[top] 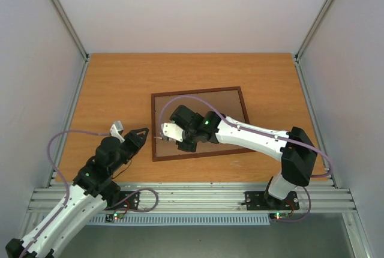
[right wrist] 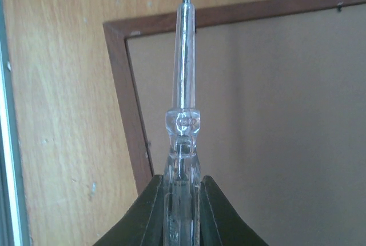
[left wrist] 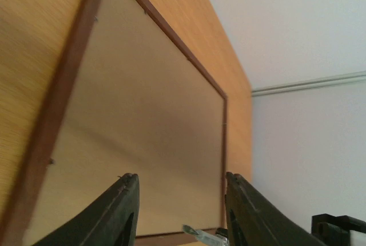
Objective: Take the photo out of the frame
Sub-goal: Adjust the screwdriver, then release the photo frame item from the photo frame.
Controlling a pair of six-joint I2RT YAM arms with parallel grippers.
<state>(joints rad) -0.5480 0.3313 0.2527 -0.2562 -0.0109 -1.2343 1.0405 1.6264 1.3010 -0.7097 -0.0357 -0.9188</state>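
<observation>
The frame (top: 198,91) lies face down on the table, its plain brown back up inside a thin dark reddish-brown rim. The photo is hidden under that back. My right gripper (top: 175,133) hovers over the frame's near left part and is shut on a clear-handled screwdriver (right wrist: 184,86). The metal tip points past the frame's left edge (right wrist: 123,97). My left gripper (top: 132,133) sits left of the frame, open with nothing between its fingers (left wrist: 182,178). In the left wrist view the frame's rim (left wrist: 63,86) and the screwdriver tip (left wrist: 197,233) show ahead.
The orange wooden table (top: 120,90) is bounded by white walls and aluminium posts (top: 66,24). A metal rail (top: 192,198) runs along the near edge, where both arm bases are bolted. Purple cables loop from each arm.
</observation>
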